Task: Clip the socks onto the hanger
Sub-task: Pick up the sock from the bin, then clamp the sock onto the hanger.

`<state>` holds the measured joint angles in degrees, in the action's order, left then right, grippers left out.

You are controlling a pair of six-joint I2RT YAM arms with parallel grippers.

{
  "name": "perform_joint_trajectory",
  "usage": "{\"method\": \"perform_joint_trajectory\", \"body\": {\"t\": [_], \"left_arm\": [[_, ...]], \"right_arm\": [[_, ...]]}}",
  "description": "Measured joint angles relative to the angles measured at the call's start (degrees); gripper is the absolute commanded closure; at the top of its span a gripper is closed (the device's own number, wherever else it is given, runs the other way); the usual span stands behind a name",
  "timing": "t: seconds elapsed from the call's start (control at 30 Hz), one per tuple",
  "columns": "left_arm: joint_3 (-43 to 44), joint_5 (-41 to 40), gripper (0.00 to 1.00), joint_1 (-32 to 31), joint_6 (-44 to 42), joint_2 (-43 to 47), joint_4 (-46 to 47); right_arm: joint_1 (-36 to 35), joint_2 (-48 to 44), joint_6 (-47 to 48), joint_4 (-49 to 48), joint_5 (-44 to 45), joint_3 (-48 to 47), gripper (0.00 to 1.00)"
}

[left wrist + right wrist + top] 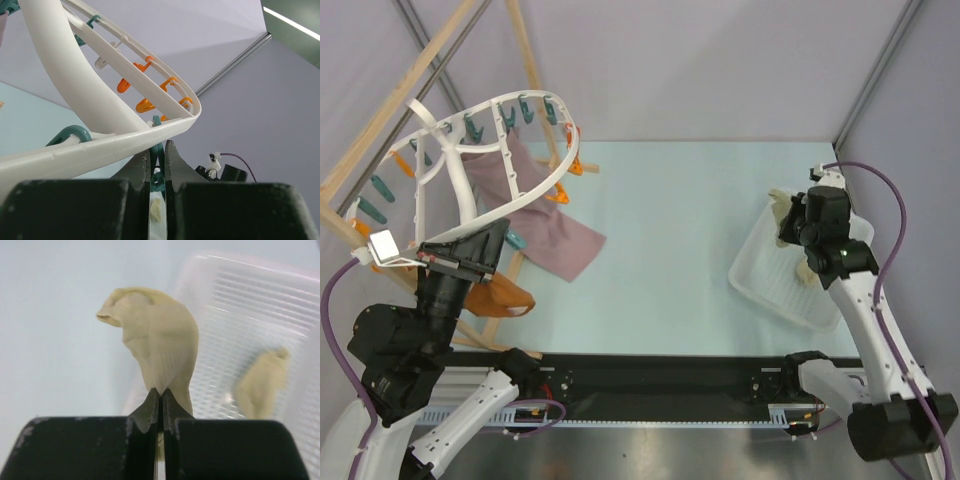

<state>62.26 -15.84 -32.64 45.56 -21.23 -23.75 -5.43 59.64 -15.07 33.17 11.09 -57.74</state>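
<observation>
The white oval hanger [460, 190] with teal and orange pegs hangs tilted at the far left. Its rim crosses the left wrist view [100, 145]. My left gripper [157, 148] is shut on a teal peg [158, 135] just under the rim, and it shows in the top view [498, 242]. My right gripper [161, 392] is shut on a cream sock [155, 340] and holds it above the basket's left edge. That sock shows in the top view [782, 213] beside the gripper [792, 230]. A second sock [262, 382] lies in the basket.
A white perforated basket [765, 285] stands at the right. A mauve cloth [545, 225] hangs from the hanger onto the table. An orange-brown cloth [505, 297] lies by the left arm. A wooden rack [380, 130] carries the hanger.
</observation>
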Motion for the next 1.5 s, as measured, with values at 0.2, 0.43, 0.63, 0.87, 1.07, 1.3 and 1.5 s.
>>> {"method": "perform_joint_trajectory", "body": {"t": [0.2, 0.43, 0.63, 0.87, 1.07, 1.3, 1.5], "left_arm": [[0.0, 0.0, 1.0, 0.0, 0.1, 0.0, -0.4], [0.0, 0.0, 1.0, 0.0, 0.5, 0.0, -1.0], [0.0, 0.1, 1.0, 0.0, 1.4, 0.1, -1.0], [0.0, 0.2, 1.0, 0.0, 2.4, 0.1, -0.9], [0.0, 0.4, 1.0, 0.0, 2.9, 0.1, -0.8], [-0.1, 0.5, 1.0, 0.0, 4.6, 0.1, -0.4], [-0.4, -0.6, 1.0, 0.0, 7.5, 0.1, -0.3]], "right_arm": [[-15.6, -8.2, 0.1, -1.4, -12.2, -0.4, 1.0], [-44.9, -5.4, -4.8, -5.8, -9.2, -1.3, 1.0], [-65.8, 3.3, -6.1, -17.4, 2.7, -3.5, 1.0], [-77.8, 12.2, -0.4, -30.5, 17.2, -8.6, 1.0], [-80.1, 15.0, 2.8, -41.9, 25.5, -10.7, 1.0], [-81.4, 19.4, 6.2, -52.5, 29.8, -11.9, 1.0], [-82.0, 21.6, 8.2, -56.6, 30.8, -12.1, 1.0]]}}
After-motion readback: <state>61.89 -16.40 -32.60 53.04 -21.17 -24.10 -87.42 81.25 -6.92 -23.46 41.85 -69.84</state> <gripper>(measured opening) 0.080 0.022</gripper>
